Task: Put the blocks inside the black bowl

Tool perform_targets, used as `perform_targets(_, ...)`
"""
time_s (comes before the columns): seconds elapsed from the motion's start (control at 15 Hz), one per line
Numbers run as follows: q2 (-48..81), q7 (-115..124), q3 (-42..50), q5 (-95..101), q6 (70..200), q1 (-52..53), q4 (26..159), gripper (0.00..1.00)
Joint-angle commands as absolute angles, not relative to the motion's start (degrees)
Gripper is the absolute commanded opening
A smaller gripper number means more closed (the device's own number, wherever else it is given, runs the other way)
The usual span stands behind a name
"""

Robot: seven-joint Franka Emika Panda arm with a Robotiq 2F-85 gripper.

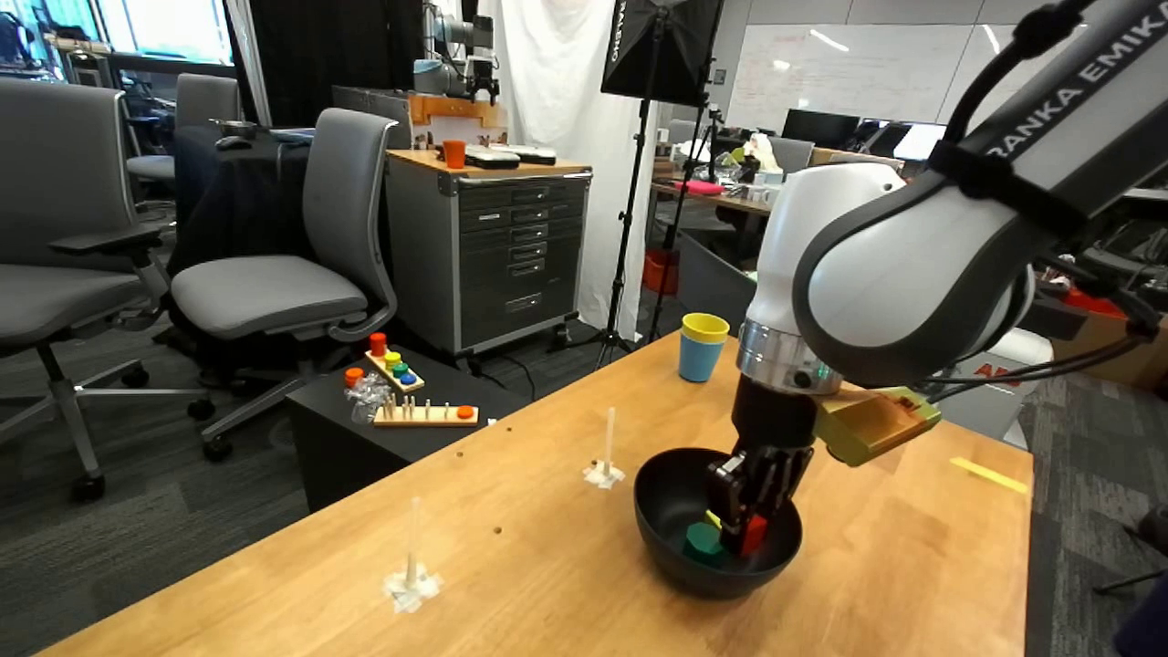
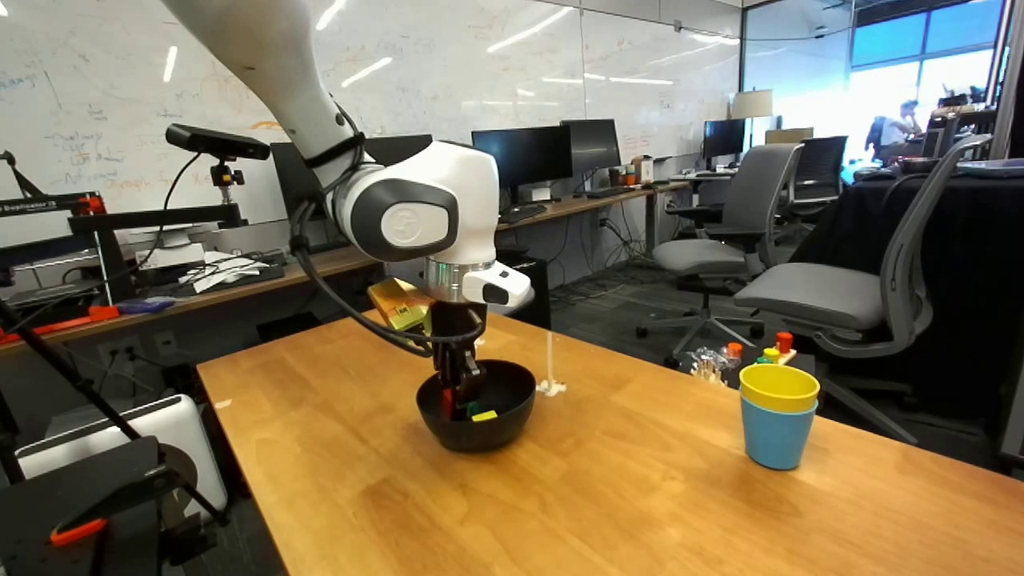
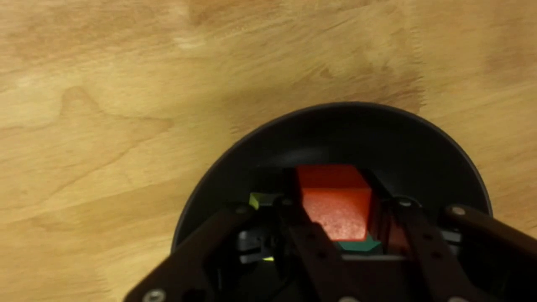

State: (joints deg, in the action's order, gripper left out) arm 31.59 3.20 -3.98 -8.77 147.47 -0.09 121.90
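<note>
Well to the left of your claw (image 3: pixel 331 180), in an exterior view, a black stand (image 1: pixel 365 470) beside the table (image 1: pixel 547 584) carries a wooden peg board (image 1: pixel 418 419). Nearer on that side you have a front rod (image 1: pixel 412 547), pale and upright on a whitish patch, well apart from the claw, then a similar back rod (image 1: pixel 610 443), just beside the black bowl (image 1: pixel 671 497).

The bowl stands upright on the table, around your claw's tips. Inside it, just left of the claw in that same view, lies the green block (image 1: pixel 701 546). Between that and the claw you see only a sliver of the yellow block (image 1: pixel 714 519); the rest is hidden. Behind the claw, beyond the bowl, a yellow cup (image 1: pixel 705 324) sits nested in a blue cup (image 1: pixel 701 360), well apart from the claw.

Your claw reaches down into the bowl and grips the red block (image 3: pixel 335 216): in the wrist view you see one jaw against each side of it. You cannot tell whether it touches the bowl's floor or the green block, whose edge shows just below it there. Right of your claw and higher, a gold-coloured piece (image 1: pixel 876 427) juts out beside the Panda arm (image 1: pixel 894 283); farther right, a strip of yellow tape (image 1: pixel 988 474) lies on the table.
</note>
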Motion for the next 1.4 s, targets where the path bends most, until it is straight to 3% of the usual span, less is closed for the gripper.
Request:
perform_targets(0.0,32.5,2.4,-3.9,-8.7,147.1,0.0,121.7,0.13)
perform_targets(0.13,32.5,2.4,-3.9,-8.6,147.2,0.1,121.9,0.13)
perform_targets(0.2,32.5,2.4,-3.9,-8.6,147.3,0.2,121.8,0.26)
perform_targets(0.27,32.5,2.4,-3.9,-8.6,147.4,0.2,121.9,0.63)
perform_targets(0.4,32.5,2.3,-4.1,-8.8,147.4,0.1,121.9,0.67)
perform_targets(0.67,33.4,2.2,-4.3,-9.1,147.2,-0.2,121.4,0.99)
perform_targets(1.33,31.8,1.8,-6.3,-10.3,146.5,-0.4,119.6,1.0)
